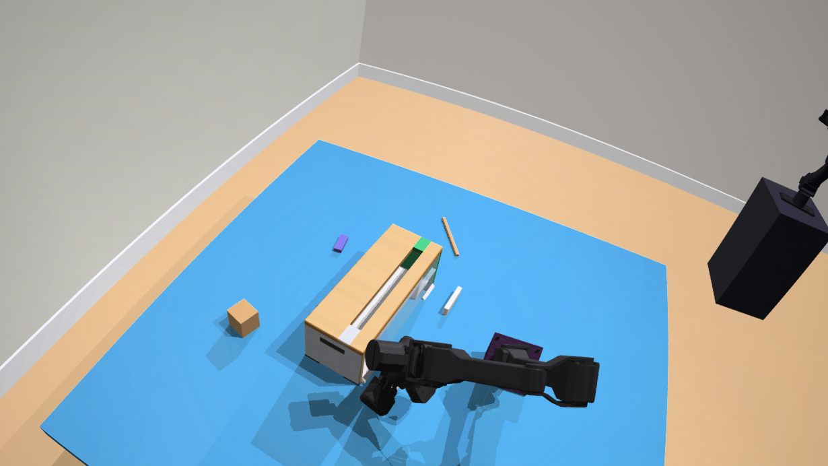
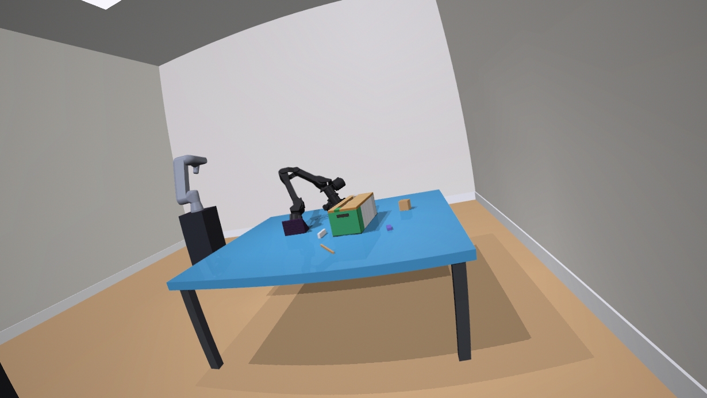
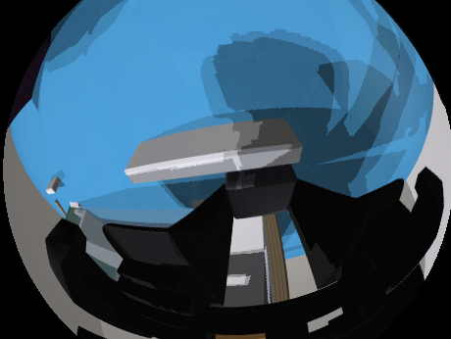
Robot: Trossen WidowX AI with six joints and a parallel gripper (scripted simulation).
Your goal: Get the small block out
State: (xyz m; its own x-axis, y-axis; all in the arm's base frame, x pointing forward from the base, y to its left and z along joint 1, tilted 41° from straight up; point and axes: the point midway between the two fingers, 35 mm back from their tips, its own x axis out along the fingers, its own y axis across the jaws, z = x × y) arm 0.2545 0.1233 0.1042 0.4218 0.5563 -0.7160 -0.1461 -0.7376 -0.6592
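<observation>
The small dark grey block (image 3: 262, 196) is outside the box, low over or on the table just off the box's white end. My gripper (image 3: 256, 185) is shut on it, with a finger against each side. The top and exterior views do not show the block or the fingertips. Whether the block touches the table cannot be told. The box (image 1: 347, 283) (image 2: 346, 222) (image 3: 277, 265) stands upright, with a wooden top, a slot, a white end and a green end. A long white bar (image 3: 206, 147) lies right beside the block, touching it or nearly so.
A small white bar (image 1: 452, 300) (image 2: 321, 233) (image 3: 54, 184) lies in front of the box. A wooden stick (image 1: 450, 236) (image 2: 327, 248) lies near the green end. A purple block (image 1: 340, 243) (image 2: 388, 227) and a wooden cube (image 1: 243, 317) (image 2: 404, 205) are behind the box.
</observation>
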